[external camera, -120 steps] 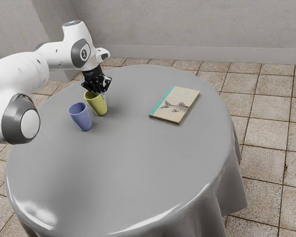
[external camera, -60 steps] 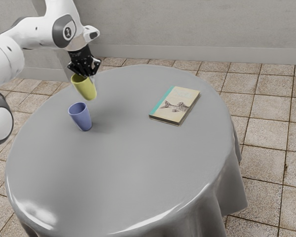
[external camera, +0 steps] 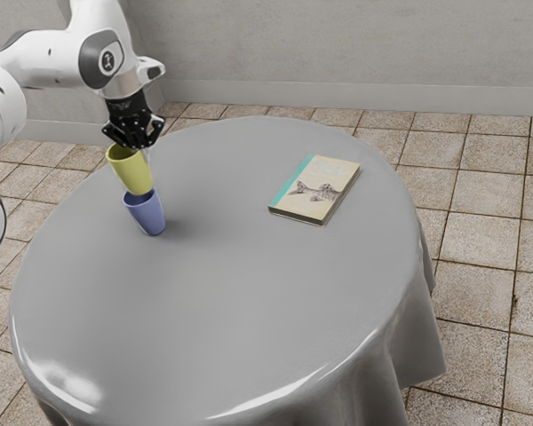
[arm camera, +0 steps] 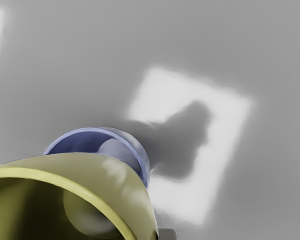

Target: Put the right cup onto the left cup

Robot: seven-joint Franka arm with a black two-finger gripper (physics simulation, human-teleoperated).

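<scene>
Tiled floor [external camera: 481, 240]—plain grey wall [external camera: 355, 43]

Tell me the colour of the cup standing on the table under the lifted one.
Blue-violet cup, plain; it shows best in the exterior view.

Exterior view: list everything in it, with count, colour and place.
yellow cup: one, yellow, in the gripper, its base at the blue cup's mouth
blue cup: one, blue, upright on the table
book: one, tan and teal, on the table
table: one, grey cloth, under blue cup and book
floor: one, brownish tiles, around the table
walls: grey, behind
arm: one, white and grey, upper left
gripper: one, black, holding the yellow cup
</scene>
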